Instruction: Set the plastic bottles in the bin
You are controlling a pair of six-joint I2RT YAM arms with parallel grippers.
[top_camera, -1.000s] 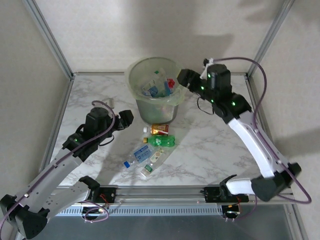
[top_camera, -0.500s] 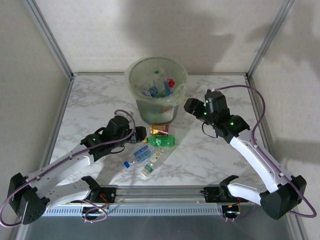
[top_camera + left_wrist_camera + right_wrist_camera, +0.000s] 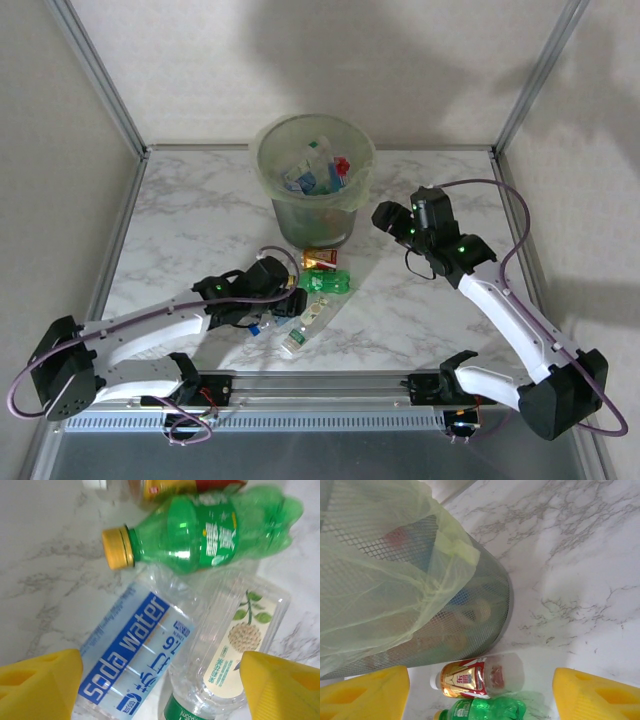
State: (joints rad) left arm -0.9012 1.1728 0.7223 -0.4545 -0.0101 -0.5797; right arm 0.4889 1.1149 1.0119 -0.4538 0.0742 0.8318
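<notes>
L gripper [image 3: 160, 680] lowered over bottles [image 3: 200, 535], jaws apart.

In the left wrist view the soda water bottle [image 3: 131, 660] is cut off at the bottom and the red-gold bottle [image 3: 167, 486] at the top. From above, the bottles [image 3: 318, 172] in the bin [image 3: 300, 222] are too jumbled to count.

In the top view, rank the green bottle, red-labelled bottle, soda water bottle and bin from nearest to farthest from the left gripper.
1. soda water bottle, right below the left gripper.
2. green bottle, just to the gripper's right.
3. red-labelled bottle, beyond the green one, by the bin's foot.
4. bin, farthest, toward the table's back.
</notes>
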